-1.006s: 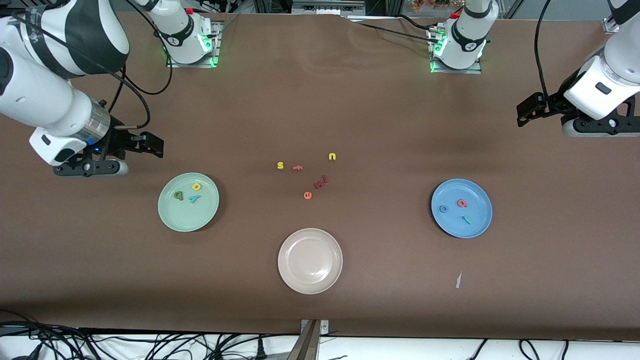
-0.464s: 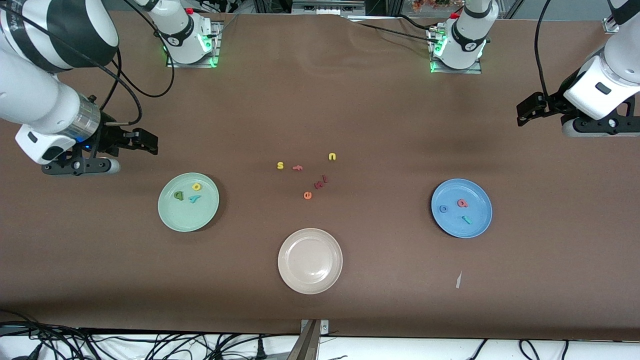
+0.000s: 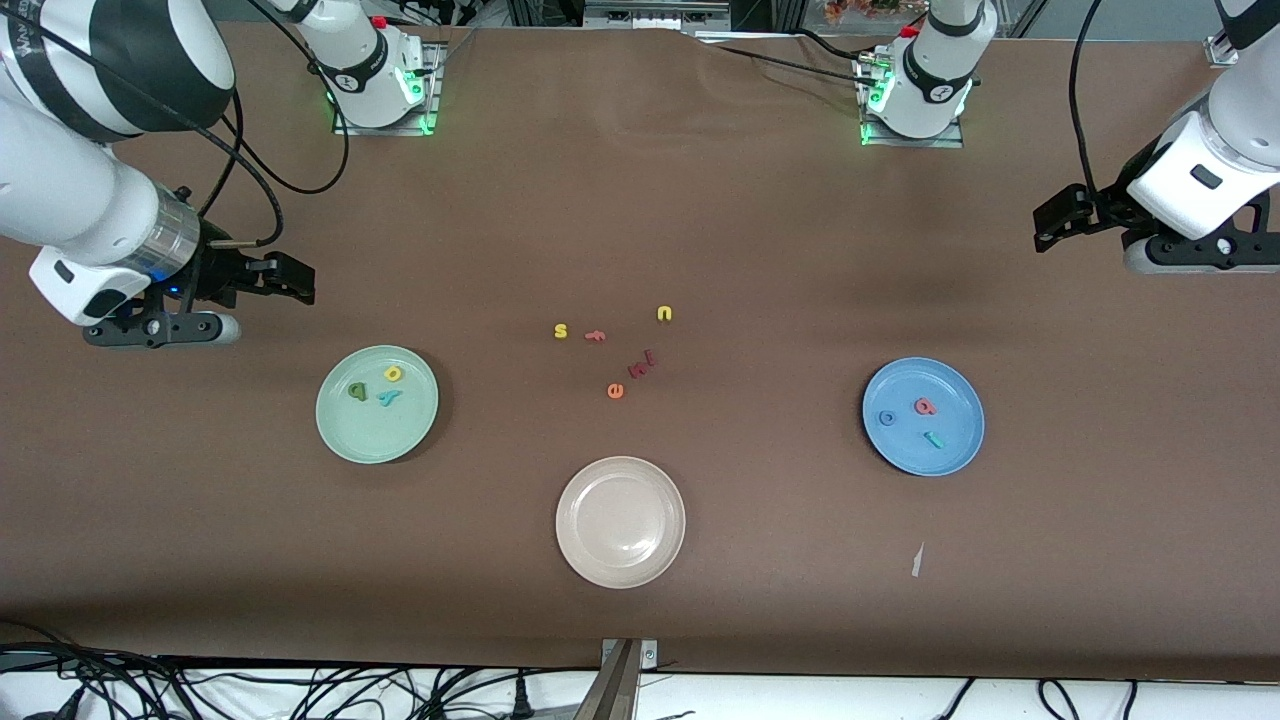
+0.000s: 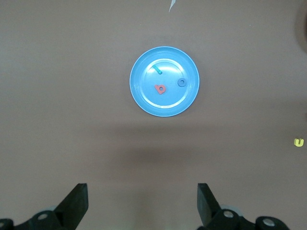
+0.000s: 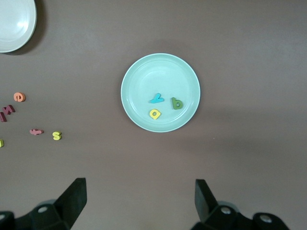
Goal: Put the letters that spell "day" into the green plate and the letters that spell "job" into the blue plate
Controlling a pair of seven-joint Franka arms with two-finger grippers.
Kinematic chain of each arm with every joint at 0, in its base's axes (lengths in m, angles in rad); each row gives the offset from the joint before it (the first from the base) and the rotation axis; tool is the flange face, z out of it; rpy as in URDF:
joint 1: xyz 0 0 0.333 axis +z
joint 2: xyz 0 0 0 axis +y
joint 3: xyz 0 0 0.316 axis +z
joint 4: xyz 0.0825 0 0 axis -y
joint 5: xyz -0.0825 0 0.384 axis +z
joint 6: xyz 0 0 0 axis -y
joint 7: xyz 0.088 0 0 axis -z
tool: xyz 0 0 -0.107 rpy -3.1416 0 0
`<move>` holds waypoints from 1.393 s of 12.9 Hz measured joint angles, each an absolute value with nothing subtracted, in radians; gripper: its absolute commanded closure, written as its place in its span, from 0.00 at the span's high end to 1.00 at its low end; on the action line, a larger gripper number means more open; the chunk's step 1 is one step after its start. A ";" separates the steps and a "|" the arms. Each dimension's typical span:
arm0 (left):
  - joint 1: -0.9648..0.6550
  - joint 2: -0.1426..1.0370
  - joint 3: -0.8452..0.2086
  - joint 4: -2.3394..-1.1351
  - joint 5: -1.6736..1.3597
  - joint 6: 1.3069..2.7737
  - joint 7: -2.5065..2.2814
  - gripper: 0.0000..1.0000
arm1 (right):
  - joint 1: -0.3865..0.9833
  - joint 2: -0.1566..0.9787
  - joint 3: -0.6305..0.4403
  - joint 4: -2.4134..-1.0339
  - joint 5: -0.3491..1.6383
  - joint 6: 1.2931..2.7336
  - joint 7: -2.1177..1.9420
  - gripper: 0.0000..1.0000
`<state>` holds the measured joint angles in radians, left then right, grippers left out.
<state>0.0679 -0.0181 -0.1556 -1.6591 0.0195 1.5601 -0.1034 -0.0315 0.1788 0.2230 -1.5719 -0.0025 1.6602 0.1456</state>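
Letters "d" [image 3: 357,391], "a" [image 3: 393,374], "y" [image 3: 388,397] are seen in the green plate [image 3: 345,430] (all three); right tool [image 5: 139,201] and left tool [image 4: 142,203] are held wide, empty, near it and near the blue plate [image 3: 955,455].

Brown table [image 3: 700,220] carries a cream plate [image 3: 620,521]; the green plate [image 3: 376,404], the blue plate [image 3: 923,416] and loose letters [image 3: 615,345] lie farther back

The green plate [image 5: 160,67] holds the green "d" [image 5: 177,103], yellow "a" [image 5: 155,113] and teal "y" [image 5: 156,99]; right gripper [image 5: 140,194] jaws spread wide.
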 measured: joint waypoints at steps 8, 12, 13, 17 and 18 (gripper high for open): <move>0.068 -0.018 -0.156 -1.659 0.019 1.560 -0.102 1.00 | -0.032 0.179 0.223 -1.571 -0.002 1.660 0.147 1.00; 0.068 -0.018 -0.156 -1.659 0.019 1.560 -0.101 1.00 | -0.030 0.177 0.223 -1.546 -0.004 1.650 0.147 1.00; 0.068 -0.018 -0.156 -1.659 0.019 1.560 -0.100 1.00 | -0.029 0.177 0.223 -1.538 -0.007 1.643 0.147 1.00; 0.068 -0.018 -0.156 -1.659 0.019 1.560 -0.099 1.00 | -0.028 0.177 0.223 -1.533 -0.013 1.638 0.147 1.00; 0.068 -0.018 -0.156 -1.659 0.019 1.560 -0.099 1.00 | -0.028 0.177 0.223 -1.533 -0.013 1.638 0.147 1.00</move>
<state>0.0680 -0.0181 -0.1556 -1.6591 0.0195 1.5595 -0.0993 -0.0282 0.1769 0.2233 -1.5331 -0.0134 1.6381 0.1467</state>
